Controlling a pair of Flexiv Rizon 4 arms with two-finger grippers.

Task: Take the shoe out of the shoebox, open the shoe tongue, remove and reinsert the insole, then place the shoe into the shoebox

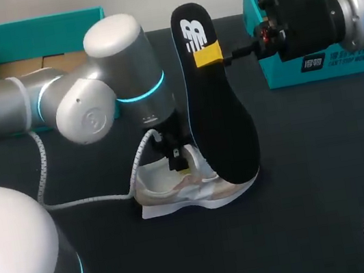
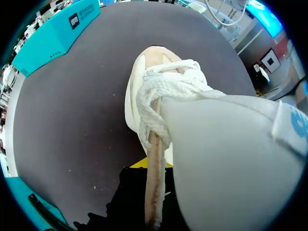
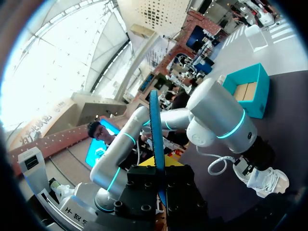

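Right tool (image 1: 208,55) gripping insole (image 1: 225,123), left tool (image 1: 177,159) pinching tongue (image 2: 231,159)

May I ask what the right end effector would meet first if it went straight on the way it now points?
Beyond the insole it holds, the right end effector points at the left arm's silver joint; probably that comes first, though depth is unclear.

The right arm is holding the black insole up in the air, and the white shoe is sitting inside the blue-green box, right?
Not quite. The right gripper does hold the black insole up in the air, but the white shoe is not inside the blue-green box. It sits out on the dark table. The head view shows this.
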